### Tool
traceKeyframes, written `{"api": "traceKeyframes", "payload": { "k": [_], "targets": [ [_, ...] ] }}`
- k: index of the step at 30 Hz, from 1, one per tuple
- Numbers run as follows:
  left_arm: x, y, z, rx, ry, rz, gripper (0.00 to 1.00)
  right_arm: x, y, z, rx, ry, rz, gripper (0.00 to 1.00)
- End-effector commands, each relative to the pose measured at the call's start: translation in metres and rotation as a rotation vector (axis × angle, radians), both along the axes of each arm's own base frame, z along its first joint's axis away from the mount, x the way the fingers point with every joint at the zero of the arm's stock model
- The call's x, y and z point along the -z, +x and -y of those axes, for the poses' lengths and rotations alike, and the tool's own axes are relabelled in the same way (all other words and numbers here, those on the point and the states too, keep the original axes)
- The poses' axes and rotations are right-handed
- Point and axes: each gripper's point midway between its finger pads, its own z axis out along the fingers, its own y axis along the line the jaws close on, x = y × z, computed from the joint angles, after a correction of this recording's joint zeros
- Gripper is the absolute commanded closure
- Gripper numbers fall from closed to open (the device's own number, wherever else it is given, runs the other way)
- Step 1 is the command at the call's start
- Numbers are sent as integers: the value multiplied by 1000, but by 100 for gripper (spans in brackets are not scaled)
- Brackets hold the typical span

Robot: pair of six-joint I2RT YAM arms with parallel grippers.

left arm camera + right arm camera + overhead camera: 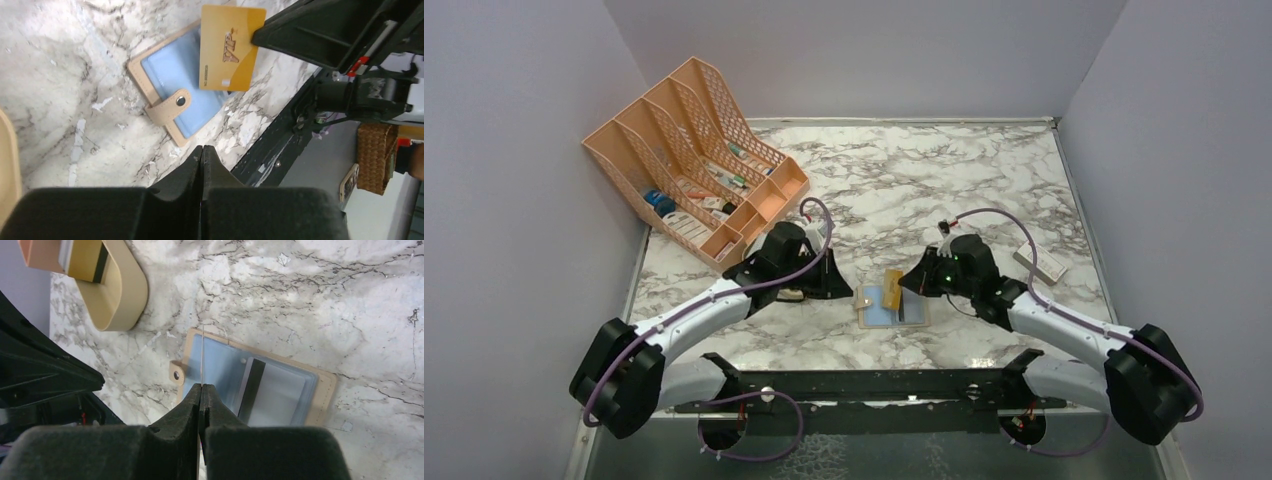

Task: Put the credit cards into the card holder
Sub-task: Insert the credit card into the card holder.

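The card holder [874, 318] lies open on the marble between the arms, tan with pale blue pockets [167, 70]. One pale grey credit card with a black stripe [272, 395] sits in its right pocket. My right gripper [201, 387] is shut on a gold credit card [230, 47], held upright on edge just above the holder's left half. In the right wrist view that card shows only as a thin line [202, 352]. To the left of the holder, my left gripper [202, 150] is shut with nothing between its fingers.
A beige oval dish [117, 290] holding more cards [82, 260] stands left of the holder, under my left arm. The orange mesh file rack [694, 160] fills the back left. A white box [1040, 262] lies at the right.
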Motion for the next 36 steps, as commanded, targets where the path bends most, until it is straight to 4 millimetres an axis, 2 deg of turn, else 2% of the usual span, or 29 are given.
{"api": "traceKeyframes", "payload": {
  "k": [1,6,13,21,32,36],
  "targets": [
    [12,0,5,3,80,23,100,4,9,2,-12,-36,10,99],
    [23,-4,15,7,145,54,100,10,14,1,-61,-30,-26,99],
    [43,-11,25,9,175,24,100,8,23,14,-70,-34,-17,99],
    [67,-12,20,-21,225,-1,100,14,23,19,-85,-23,-18,99],
    [90,-20,17,-22,241,-42,100,38,19,16,-121,-29,-45,99],
    [96,-22,17,-21,250,-50,100,39,17,19,-117,-33,-38,99]
  ]
}}
